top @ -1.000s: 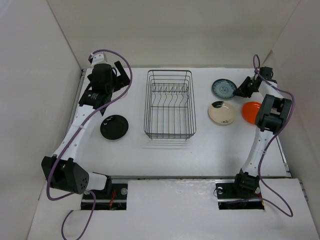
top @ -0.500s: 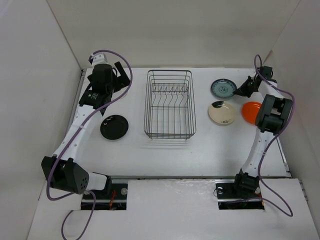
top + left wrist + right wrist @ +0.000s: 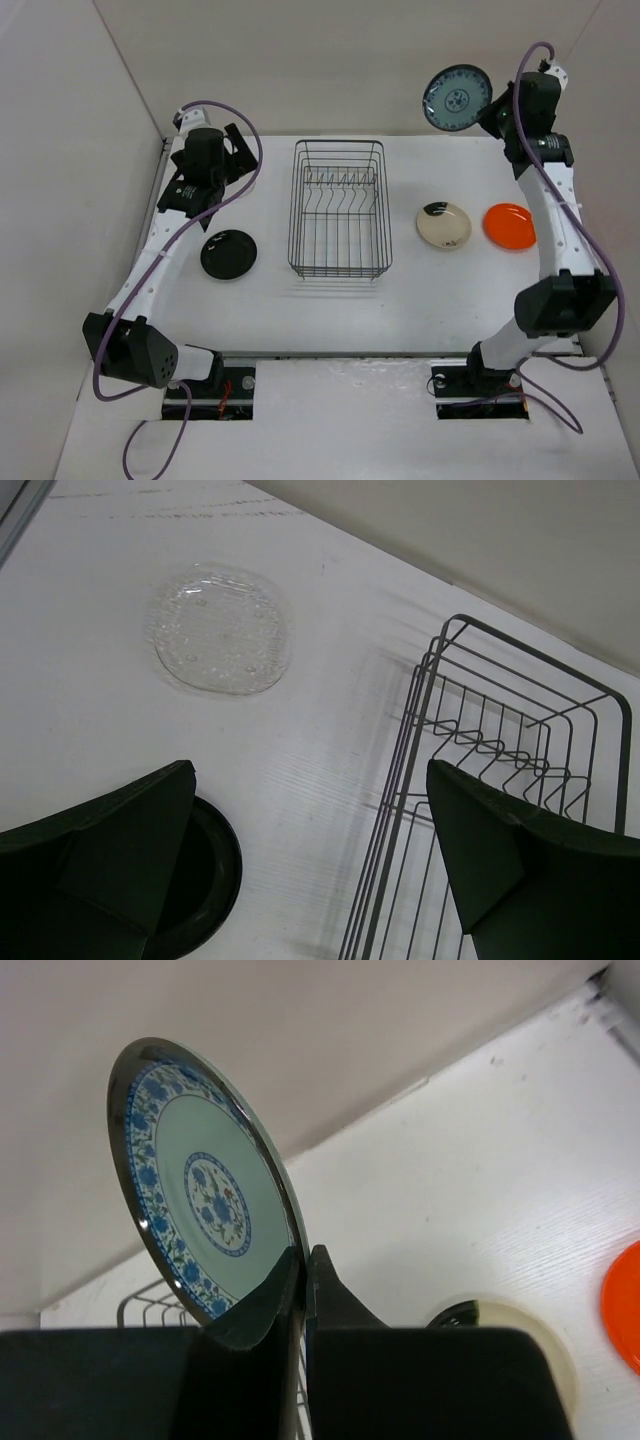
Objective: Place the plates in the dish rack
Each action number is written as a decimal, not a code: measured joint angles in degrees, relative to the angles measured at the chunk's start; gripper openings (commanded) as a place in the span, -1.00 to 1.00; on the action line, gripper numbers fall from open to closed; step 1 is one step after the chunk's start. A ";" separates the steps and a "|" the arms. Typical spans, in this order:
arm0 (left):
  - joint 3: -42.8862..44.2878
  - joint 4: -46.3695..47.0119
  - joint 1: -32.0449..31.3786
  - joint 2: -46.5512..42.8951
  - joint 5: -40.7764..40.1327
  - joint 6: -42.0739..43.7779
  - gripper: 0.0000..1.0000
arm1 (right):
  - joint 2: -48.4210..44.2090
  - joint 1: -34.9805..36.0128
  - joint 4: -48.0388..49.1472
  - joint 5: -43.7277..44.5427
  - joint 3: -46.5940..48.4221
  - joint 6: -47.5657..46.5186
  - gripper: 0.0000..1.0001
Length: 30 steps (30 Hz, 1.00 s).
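Observation:
My right gripper [image 3: 488,116] is shut on the rim of the teal patterned plate [image 3: 456,99] and holds it upright, high above the table's far right; it also shows in the right wrist view [image 3: 200,1190], pinched between the fingers [image 3: 262,1305]. The cream plate [image 3: 444,225] and orange plate [image 3: 509,226] lie flat right of the black wire dish rack [image 3: 339,208], which holds no plates. The black plate [image 3: 229,253] lies left of the rack. The clear glass plate [image 3: 222,630] lies flat at the far left. My left gripper [image 3: 232,150] is open and empty above the table.
White walls close in the table at the back and both sides. The rack is to the right of my left gripper. The black plate's edge [image 3: 215,855] shows beside the left finger.
My right arm has lifted the teal plate off the table and tipped it upright, high near the back wall. The left arm has barely moved.

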 measured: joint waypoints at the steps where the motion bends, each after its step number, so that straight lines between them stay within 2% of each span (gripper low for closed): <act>1: 0.00 0.00 0.00 0.00 -0.13 -0.02 1.00 | -2.27 2.19 -0.52 3.50 0.00 -0.22 -1.00; 7: 1.14 -1.73 0.00 0.04 -0.92 -0.20 1.00 | -6.99 16.92 -7.06 23.21 0.11 -1.95 -1.00; 12: 4.92 -4.66 0.31 2.43 -2.86 -1.97 1.00 | -2.93 29.44 -16.57 36.94 1.38 -2.56 -1.00; 15: 6.82 -6.58 2.10 5.05 -3.74 -3.56 1.00 | 1.33 34.77 -20.90 42.14 3.65 -2.51 -1.00; 21: 6.99 -9.88 6.97 7.23 -3.74 -5.77 1.00 | 8.39 37.48 -25.81 46.62 8.44 -2.29 -1.00; 26: 6.99 -10.27 7.30 7.26 -3.58 -6.08 1.00 | 15.30 37.51 -28.72 49.94 16.63 -2.23 -1.00; 30: 6.99 -10.27 7.10 7.26 -3.17 -6.08 1.00 | 18.47 37.88 -29.92 50.95 18.71 -2.16 -1.00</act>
